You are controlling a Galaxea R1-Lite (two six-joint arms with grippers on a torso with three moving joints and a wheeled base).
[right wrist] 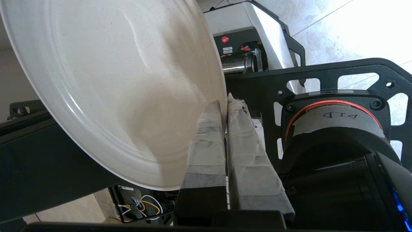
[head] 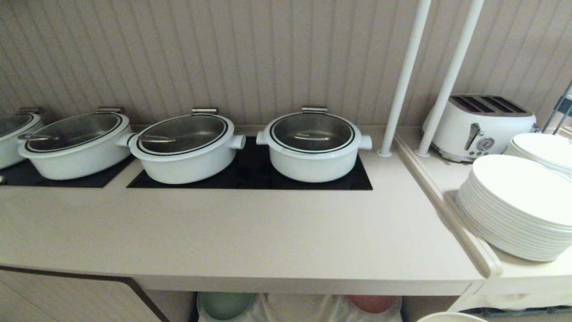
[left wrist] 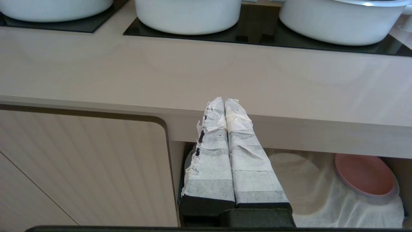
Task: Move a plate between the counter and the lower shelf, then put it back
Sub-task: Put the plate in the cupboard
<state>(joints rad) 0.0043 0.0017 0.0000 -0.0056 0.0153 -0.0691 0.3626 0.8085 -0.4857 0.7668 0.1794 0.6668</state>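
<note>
The right pincer (right wrist: 224, 106) is pinching the plate (right wrist: 112, 83) by its rim; stiff, glossy, breakable, it could slip. The left pincer (left wrist: 224, 103) is closed, empty, facing the table (left wrist: 206, 74) front edge.

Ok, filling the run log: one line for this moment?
right gripper: shut on plate rim, off counter | left gripper: shut, idle before shelf

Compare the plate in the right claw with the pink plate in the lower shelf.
The plate is cream and clamped at its rim by the right claw, held tilted in the air; the pink plate lies untouched on the white cloth of the lower shelf. Both are round with low rims.
</note>
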